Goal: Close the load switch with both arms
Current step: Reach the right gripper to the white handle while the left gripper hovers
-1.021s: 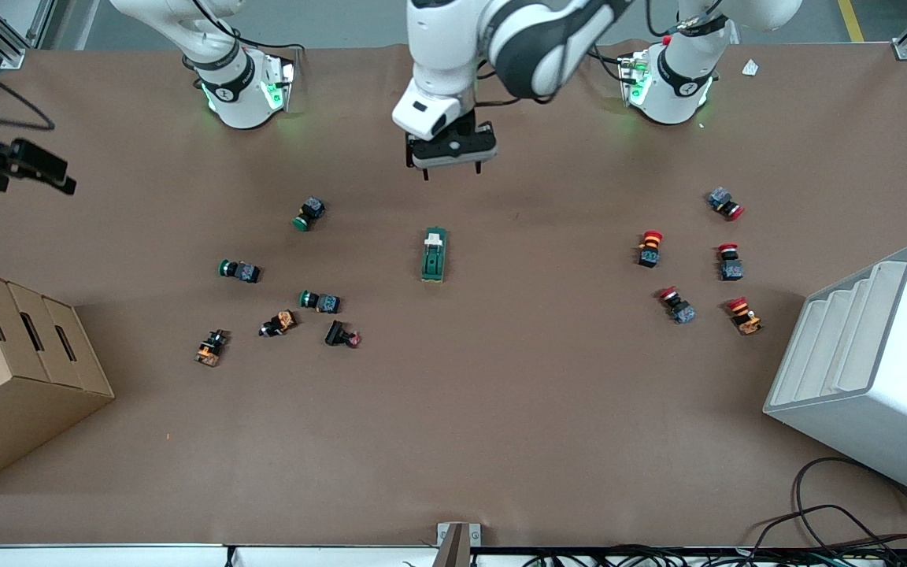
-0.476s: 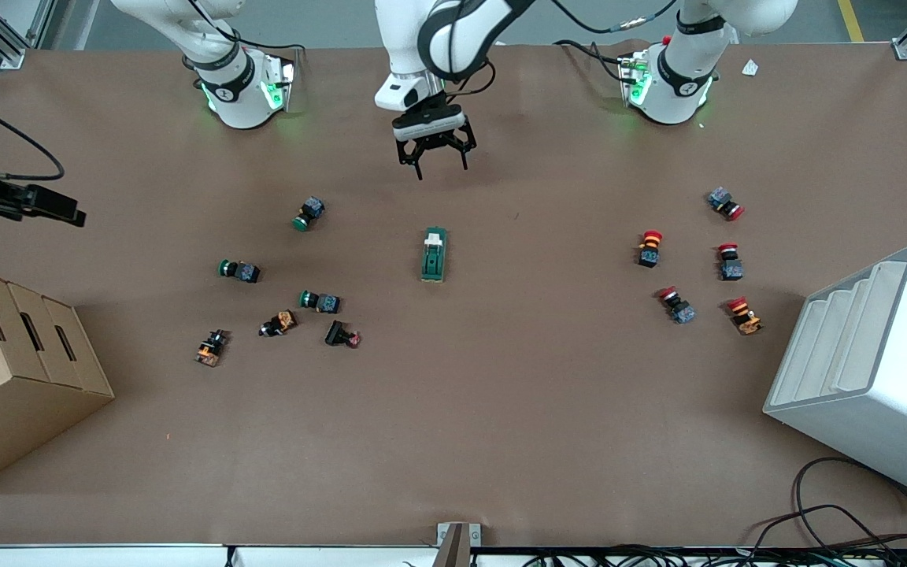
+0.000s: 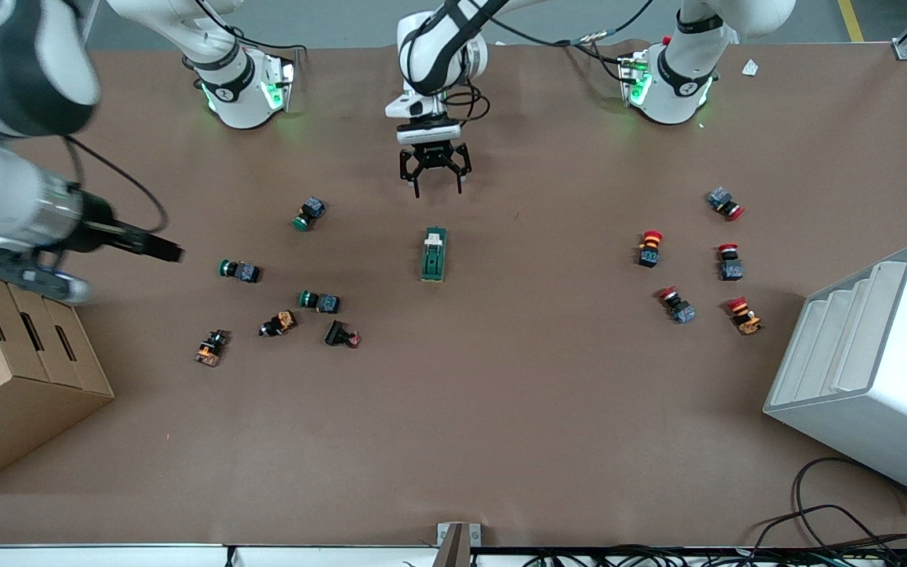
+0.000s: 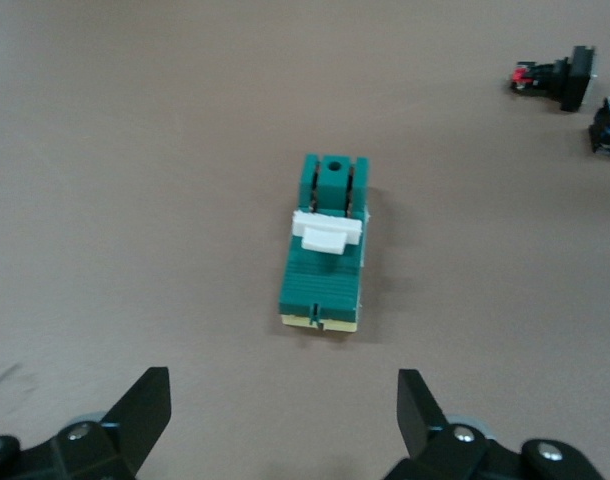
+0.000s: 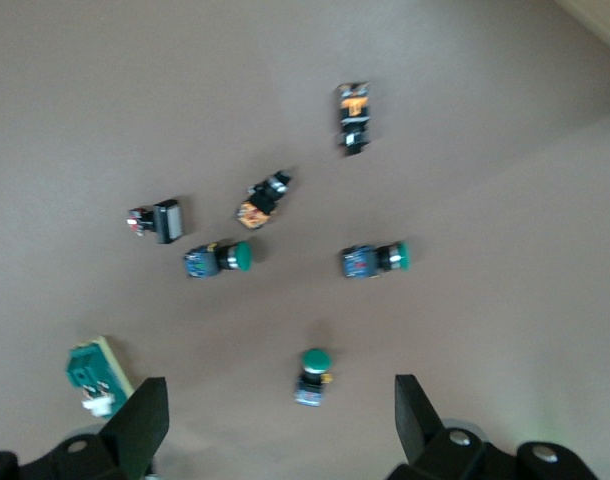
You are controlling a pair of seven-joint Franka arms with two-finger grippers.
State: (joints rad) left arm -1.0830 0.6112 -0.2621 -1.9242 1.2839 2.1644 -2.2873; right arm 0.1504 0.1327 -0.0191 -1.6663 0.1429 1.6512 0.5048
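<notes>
A: What did the front view show?

B: The load switch lay at frame centre. The left gripper hung just above it in the frame, fingers spread, holding nothing. The right gripper sat at mid-left, near a green button; its fingers couldn't be made out there.

A: And the left wrist view?

B: The switch sat mid-frame, its white lever across the top, both fingers wide apart at the bottom edge.

A: The right wrist view?

B: Fingers apart at the bottom, the switch at lower left, buttons scattered above.
</notes>
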